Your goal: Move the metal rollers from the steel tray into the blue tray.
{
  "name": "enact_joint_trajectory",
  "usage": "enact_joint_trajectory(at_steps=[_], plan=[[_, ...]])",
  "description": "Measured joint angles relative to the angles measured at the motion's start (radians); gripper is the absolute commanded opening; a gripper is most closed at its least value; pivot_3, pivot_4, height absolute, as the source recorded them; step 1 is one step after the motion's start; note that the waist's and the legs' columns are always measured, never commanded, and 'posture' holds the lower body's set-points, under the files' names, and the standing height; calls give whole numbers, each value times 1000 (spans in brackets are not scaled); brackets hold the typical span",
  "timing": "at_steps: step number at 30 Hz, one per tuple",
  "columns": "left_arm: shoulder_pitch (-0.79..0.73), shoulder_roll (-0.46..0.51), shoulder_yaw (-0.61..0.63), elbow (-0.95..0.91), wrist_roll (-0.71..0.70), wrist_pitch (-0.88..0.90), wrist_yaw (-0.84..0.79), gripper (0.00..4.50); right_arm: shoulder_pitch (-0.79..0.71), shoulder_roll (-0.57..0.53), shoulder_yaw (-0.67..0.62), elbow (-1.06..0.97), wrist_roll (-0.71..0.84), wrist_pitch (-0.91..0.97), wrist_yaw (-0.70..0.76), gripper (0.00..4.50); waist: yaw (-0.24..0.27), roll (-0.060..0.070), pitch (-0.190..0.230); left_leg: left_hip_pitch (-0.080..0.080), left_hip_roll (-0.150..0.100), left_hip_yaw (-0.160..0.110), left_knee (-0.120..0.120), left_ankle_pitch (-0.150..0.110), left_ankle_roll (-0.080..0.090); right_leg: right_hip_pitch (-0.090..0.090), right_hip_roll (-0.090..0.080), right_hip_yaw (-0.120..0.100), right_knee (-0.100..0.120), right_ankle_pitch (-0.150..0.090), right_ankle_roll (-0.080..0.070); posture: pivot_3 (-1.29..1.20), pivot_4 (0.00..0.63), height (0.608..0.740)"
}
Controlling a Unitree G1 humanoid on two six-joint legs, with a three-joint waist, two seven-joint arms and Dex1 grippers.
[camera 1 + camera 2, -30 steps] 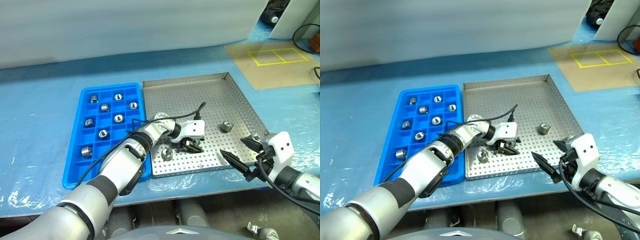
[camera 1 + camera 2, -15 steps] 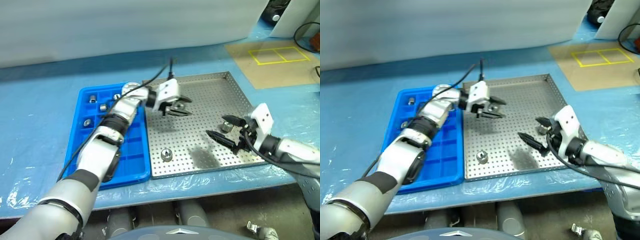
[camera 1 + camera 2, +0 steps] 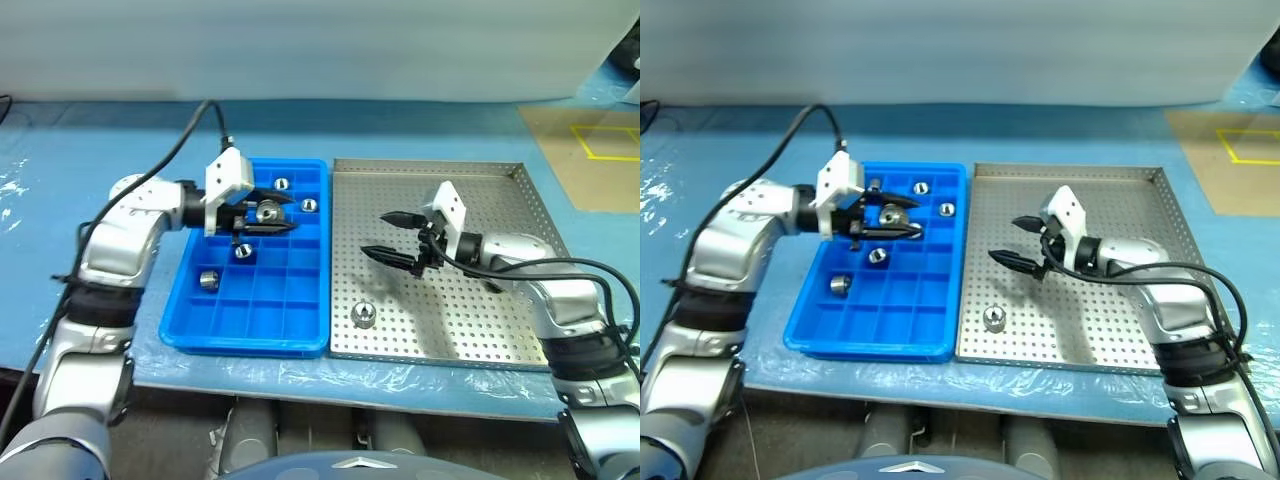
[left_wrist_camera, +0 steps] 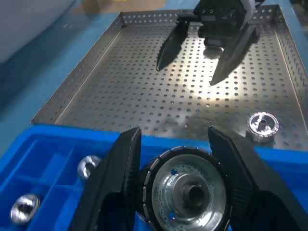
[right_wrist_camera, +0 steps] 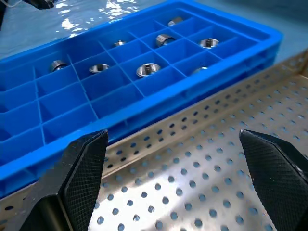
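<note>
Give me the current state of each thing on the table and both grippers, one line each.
left gripper: shut on a roller, over the blue tray.
right gripper: open, empty, above the steel tray.
blue tray: several rollers sit in its compartments.
steel tray: one loose roller lies near its front edge.

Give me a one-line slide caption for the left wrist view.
Left gripper carries a metal roller over the blue tray; open right gripper hovers above the steel tray.

Silver-grey arms, white wrist blocks, black ribbed fingers point(image 5: 84, 168), apparently black cables
</note>
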Motion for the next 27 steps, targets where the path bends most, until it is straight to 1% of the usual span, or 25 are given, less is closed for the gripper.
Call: enact_joint_trajectory(at_steps=[3,6,10,13,18,27], plan=[[84,45,23,-92,-46,75,30,1891,-43,23,29,48,-18,-22,45,4500,17,0,0,0,0,0,0,0,-5,-1,0,0,3,0,0,80,150,740],[168,81,41,-168,-70,100,62,1891,-77,51,56,89,-35,-37,82,4500,23,0,0,1,1,0,-1,0,-7,-2,0,0,5,-1,-1,112,150,740],[282,98,55,-233,-112,147,94,1891,-109,75,66,121,-45,-45,114,4500,30,0,0,3,1,0,-1,1,-8,-2,1,1,7,-1,-1,141,150,740],[387,112,50,-247,-115,151,114,1891,-122,82,68,139,-60,-56,135,4500,36,0,0,4,2,0,-3,2,-11,-2,2,1,7,-1,-2,148,150,740],[496,125,47,-244,-96,116,148,1891,-131,100,84,155,-82,-63,156,4500,44,-1,0,5,2,-1,-8,5,-14,-3,3,1,8,-2,-3,155,150,740],[526,139,34,-220,-89,84,167,1891,-130,102,84,155,-100,-64,171,4500,46,-1,0,6,2,-1,-8,5,-15,-3,4,1,8,-2,-3,146,150,740]])
